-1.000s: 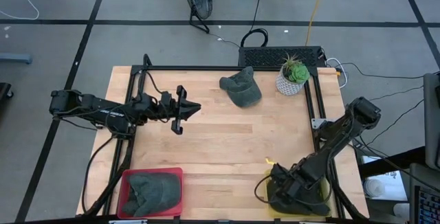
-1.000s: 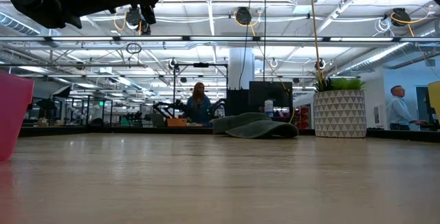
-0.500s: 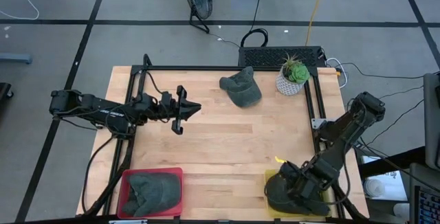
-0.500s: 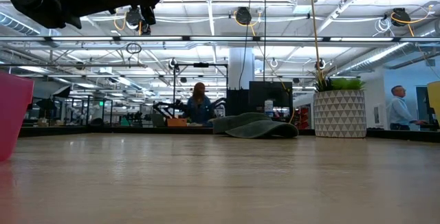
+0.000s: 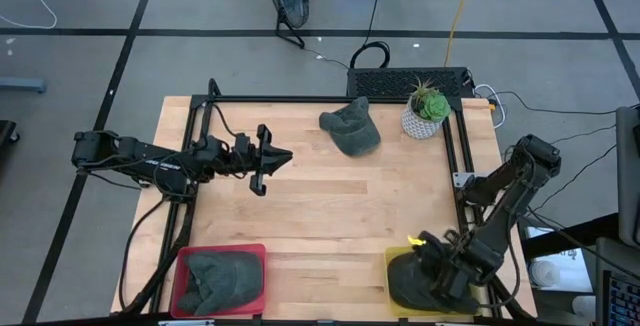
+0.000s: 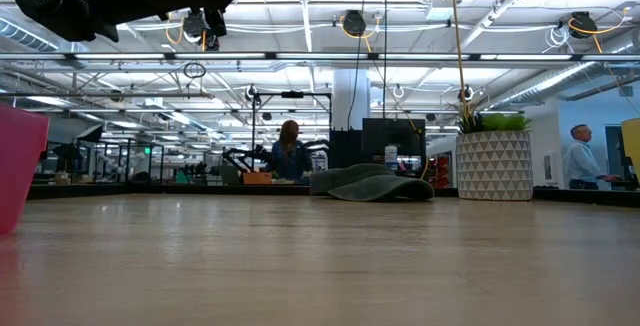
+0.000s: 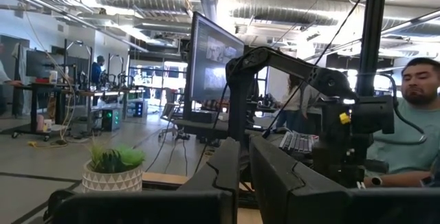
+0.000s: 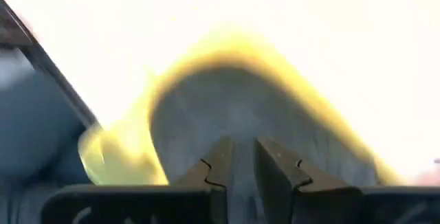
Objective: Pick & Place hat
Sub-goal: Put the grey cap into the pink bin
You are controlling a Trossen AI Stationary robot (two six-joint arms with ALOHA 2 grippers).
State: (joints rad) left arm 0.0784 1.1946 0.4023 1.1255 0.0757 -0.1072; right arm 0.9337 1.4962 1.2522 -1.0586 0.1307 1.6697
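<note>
A dark green hat [image 5: 350, 129] lies flat on the wood near the table's far edge and also shows in the low view [image 6: 372, 183]. A second dark hat [image 5: 408, 286] sits in the yellow bin [image 5: 392, 262] at the near right corner. My right gripper [image 5: 428, 269] hangs low over that hat [image 8: 234, 107], fingers slightly open. My left gripper [image 5: 286, 154] waits shut above the table's left half [image 7: 244, 148], well clear of every hat. A third hat [image 5: 222, 278] fills the red bin [image 5: 180, 264]. My right gripper is slightly open and sits just over the hat in the yellow bin, slanting down from the table's right. The arm covers the fingertips in the high view, and I cannot tell whether they touch the hat.
A potted plant [image 5: 426, 111] stands at the far right, just right of the loose hat. The red bin's wall [image 6: 18, 166] rises at the near left. A black frame [image 5: 300, 100] runs along the table's edges. People stand in the room beyond [image 6: 290, 151], one close by [image 7: 419, 114].
My right arm has swung toward the table's right edge, and its gripper has slid the same way over the yellow bin. The hat in the bin stays put.
</note>
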